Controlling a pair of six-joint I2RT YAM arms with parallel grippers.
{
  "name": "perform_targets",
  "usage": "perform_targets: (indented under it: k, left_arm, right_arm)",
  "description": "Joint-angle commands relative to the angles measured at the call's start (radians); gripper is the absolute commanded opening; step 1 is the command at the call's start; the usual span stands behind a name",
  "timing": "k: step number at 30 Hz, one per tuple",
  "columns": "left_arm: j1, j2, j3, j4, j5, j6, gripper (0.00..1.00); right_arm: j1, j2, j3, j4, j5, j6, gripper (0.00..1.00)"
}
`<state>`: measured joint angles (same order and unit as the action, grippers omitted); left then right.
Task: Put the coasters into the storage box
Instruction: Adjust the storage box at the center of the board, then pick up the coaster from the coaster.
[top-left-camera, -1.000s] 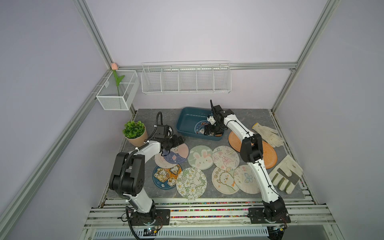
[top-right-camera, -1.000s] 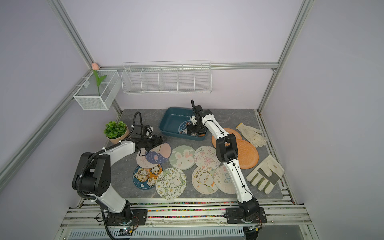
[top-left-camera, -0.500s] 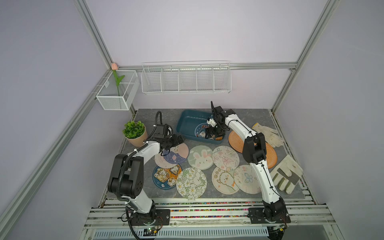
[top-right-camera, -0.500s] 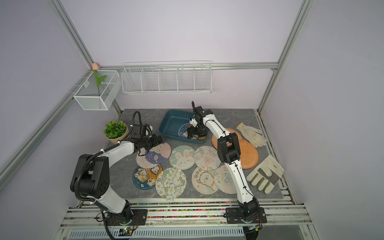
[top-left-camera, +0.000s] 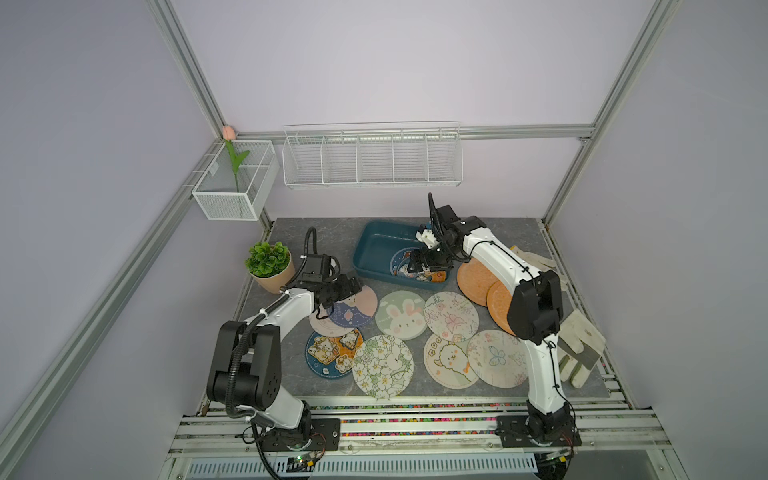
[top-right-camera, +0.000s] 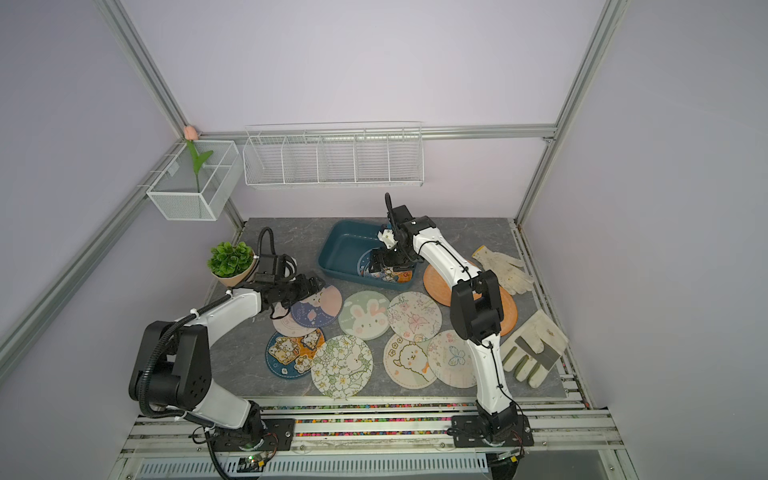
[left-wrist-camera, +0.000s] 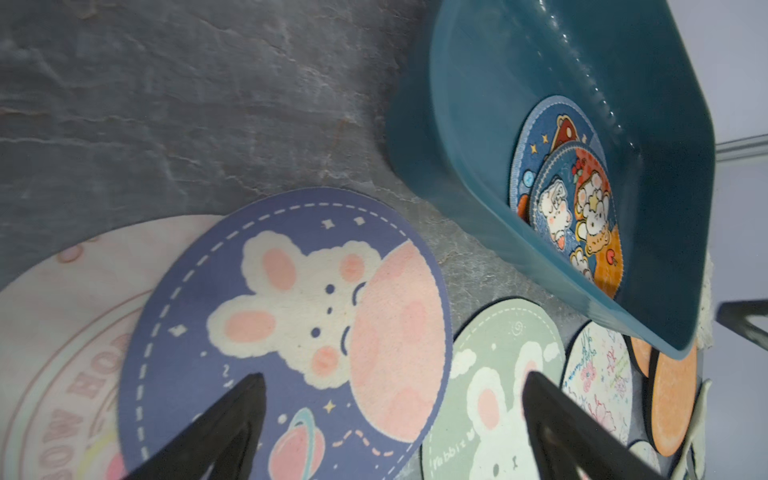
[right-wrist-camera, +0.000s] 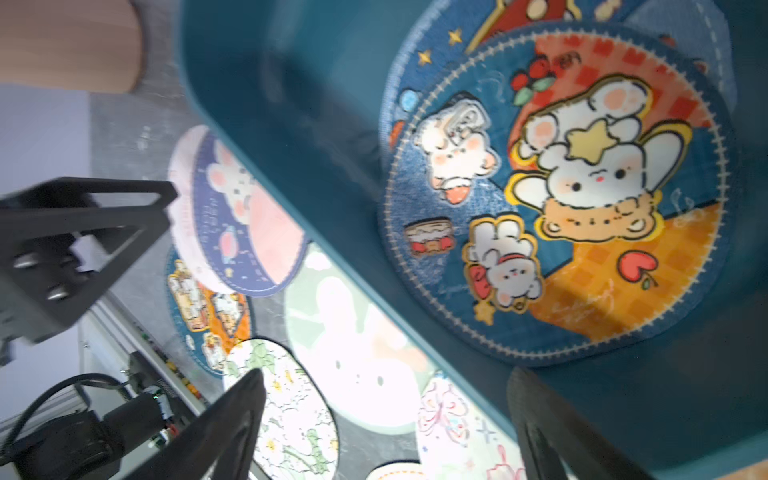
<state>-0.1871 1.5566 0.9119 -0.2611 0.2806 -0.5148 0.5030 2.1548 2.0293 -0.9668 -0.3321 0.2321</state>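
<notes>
Both top views first. At 12 o'clock of the grey table (top-left-camera: 299, 237): the storage box (top-left-camera: 379, 248), dark teal. In its 4 o'clock end, two stacked coasters (top-left-camera: 400, 262), partly hidden under the right gripper (top-left-camera: 424, 266), low over that end. Spread of its fingers hard to judge from here. At 9 o'clock, the left gripper (top-right-camera: 316, 286), just above the purple rabbit coaster (top-right-camera: 321, 311), itself lying partly on a pale pink coaster (top-right-camera: 284, 328). From the centre toward 6 o'clock, six more printed discs flat on the table, among them the green rabbit coaster (top-left-camera: 401, 320) and the flower coaster (top-left-camera: 382, 365). At 3 o'clock, two orange coasters (top-left-camera: 478, 277), overlapping, partly behind the right arm. Beyond them, near the table edge, the work gloves (top-left-camera: 579, 345). At 10 o'clock, a potted plant (top-left-camera: 269, 264).

Left wrist view. Fingers (left-wrist-camera: 232, 424) spread wide, with nothing between them. Under one the purple rabbit coaster, under the other the green rabbit coaster just beside it. Storage box near, apart from both, with the stacked pair on its floor.

Right wrist view, a little blurred. Fingers (right-wrist-camera: 552, 419) also wide apart and holding nothing. Upper disc of the stacked pair, rabbits on blue and orange, flat on the box floor and free of both fingers. Outside the box wall, the other discs on the table.
</notes>
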Motion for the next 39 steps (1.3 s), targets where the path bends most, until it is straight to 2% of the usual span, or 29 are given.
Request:
perform_targets:
  k: [1,8,16,30,39]
  left_arm:
    - [0.036,-0.026,-0.01,-0.052,-0.03,0.014,0.94]
    - [0.096,-0.027,-0.022,-0.104,-0.038,0.038,0.9]
    - [0.104,-0.004,-0.033,-0.115,-0.055,0.053,0.82]
    - [0.111,0.079,-0.03,-0.093,-0.059,0.083,0.67]
    - [0.112,0.106,-0.044,-0.084,-0.051,0.096,0.62]
  right_arm:
    - [0.057,-0.044,-0.048,0.078,-0.027,0.084,0.93]
    - [0.181,0.012,-0.032,0.15,-0.041,0.17,0.92]
    - [0.271,0.135,0.042,0.158,-0.02,0.193,0.91]
    - [0.309,0.239,0.041,0.172,0.031,0.21,0.83]
    - [0.312,0.289,0.078,0.19,0.038,0.221,0.77]
